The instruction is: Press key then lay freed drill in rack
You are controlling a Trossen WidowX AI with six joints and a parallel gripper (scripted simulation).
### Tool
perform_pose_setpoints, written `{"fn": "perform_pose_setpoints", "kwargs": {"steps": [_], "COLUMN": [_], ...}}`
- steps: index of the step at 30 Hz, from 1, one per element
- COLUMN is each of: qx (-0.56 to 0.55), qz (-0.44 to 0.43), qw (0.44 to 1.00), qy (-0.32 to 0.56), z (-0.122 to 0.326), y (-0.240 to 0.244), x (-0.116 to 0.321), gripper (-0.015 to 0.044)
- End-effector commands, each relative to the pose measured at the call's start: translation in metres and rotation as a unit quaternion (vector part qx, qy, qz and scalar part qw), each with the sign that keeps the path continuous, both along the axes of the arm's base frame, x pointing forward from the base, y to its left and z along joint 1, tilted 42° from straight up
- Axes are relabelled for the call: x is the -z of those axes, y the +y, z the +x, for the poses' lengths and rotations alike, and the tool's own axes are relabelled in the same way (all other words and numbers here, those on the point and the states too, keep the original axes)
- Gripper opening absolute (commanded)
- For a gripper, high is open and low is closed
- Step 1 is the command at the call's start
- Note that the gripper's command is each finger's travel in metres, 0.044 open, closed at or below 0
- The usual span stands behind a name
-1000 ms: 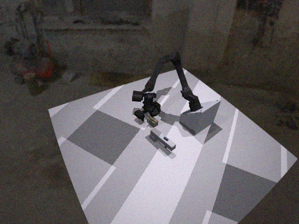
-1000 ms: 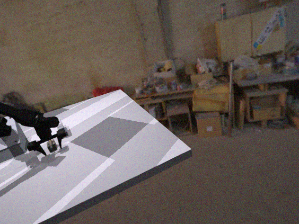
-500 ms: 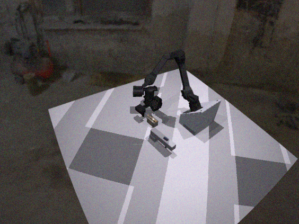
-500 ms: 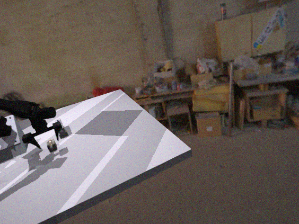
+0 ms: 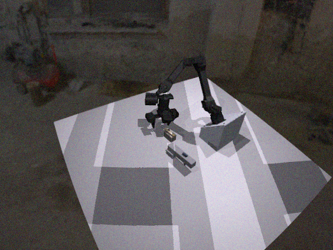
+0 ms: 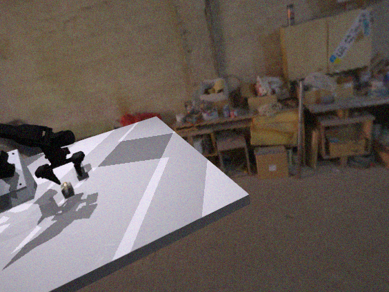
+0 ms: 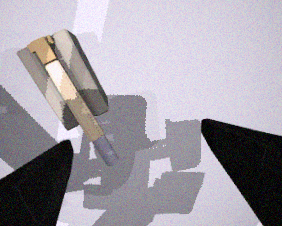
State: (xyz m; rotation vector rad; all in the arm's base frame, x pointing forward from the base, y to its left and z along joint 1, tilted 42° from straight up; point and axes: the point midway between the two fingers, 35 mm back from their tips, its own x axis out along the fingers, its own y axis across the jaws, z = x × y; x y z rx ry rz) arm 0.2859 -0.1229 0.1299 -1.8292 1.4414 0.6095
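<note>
A small holder with two grey cheeks point(image 7: 82, 75) point(image 5: 169, 135) point(image 6: 67, 190) stands on the table. Between the cheeks lies a narrow tan bar point(image 7: 62, 82), apparently the drill, whose grey round end point(image 7: 106, 151) sticks out. An orange-tan piece point(image 7: 42, 48) sits at its other end; which part is the key is not clear. My gripper point(image 5: 161, 126) point(image 6: 71, 181) point(image 7: 138, 135) is open and empty, above the table beside the grey end, its fingers spread wide. A long grey bar-shaped block point(image 5: 178, 153), apparently the rack, stands in front of the holder and carries a small dark-blue part point(image 5: 185, 154).
The arm's grey wedge-shaped base point(image 5: 212, 136) stands right of the holder and rack in the top view. Strong light stripes and the arm's shadows cross the table point(image 5: 133, 195) point(image 6: 165, 215).
</note>
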Motion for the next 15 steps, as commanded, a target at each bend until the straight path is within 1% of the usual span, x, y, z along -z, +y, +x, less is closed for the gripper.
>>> {"fn": "perform_pose_setpoints", "kwargs": {"steps": [1,5,10,15], "qx": [0.119,0.213,0.269,0.323], "qz": [0.102,0.206,0.279,0.354], "qw": [0.967,0.894,0.827,0.746], "qy": [-0.2,-0.337,-0.407,-0.461], "z": [0.051,0.09,0.113,0.135], "y": [0.023,0.046,0.063,0.081], "x": [-0.005,-0.01,-0.013,-0.018], "gripper": [0.044,0.044,0.044,0.044]}}
